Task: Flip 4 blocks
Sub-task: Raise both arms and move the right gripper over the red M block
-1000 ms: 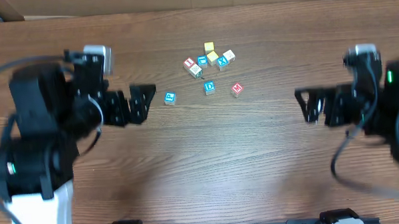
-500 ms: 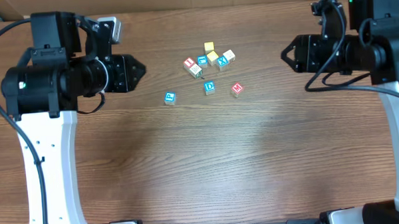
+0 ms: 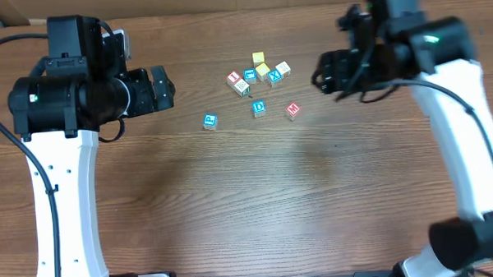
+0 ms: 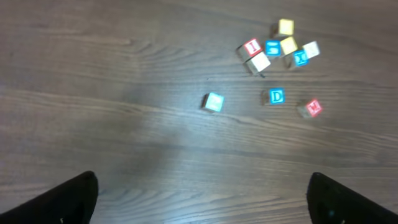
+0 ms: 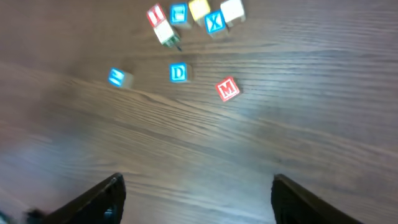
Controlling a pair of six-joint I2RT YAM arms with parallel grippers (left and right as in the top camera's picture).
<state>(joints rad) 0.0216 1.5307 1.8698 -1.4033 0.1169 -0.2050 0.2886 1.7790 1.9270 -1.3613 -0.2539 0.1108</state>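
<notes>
Surface of brown wood carries red-faced wooden "M" cube near blue-faced "D" cube; left tool and right tool both released.

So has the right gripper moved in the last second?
Yes. Overhead, the right gripper has come inward, closer to the red M block, and shifted from below its level to above it in frame.

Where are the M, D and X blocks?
red M block (image 5: 227, 89): right wrist view, lettered top face.
blue D block (image 5: 178, 73): right wrist view, lettered top face.
blue X block (image 5: 214, 22): right wrist view, lettered top face.
</notes>
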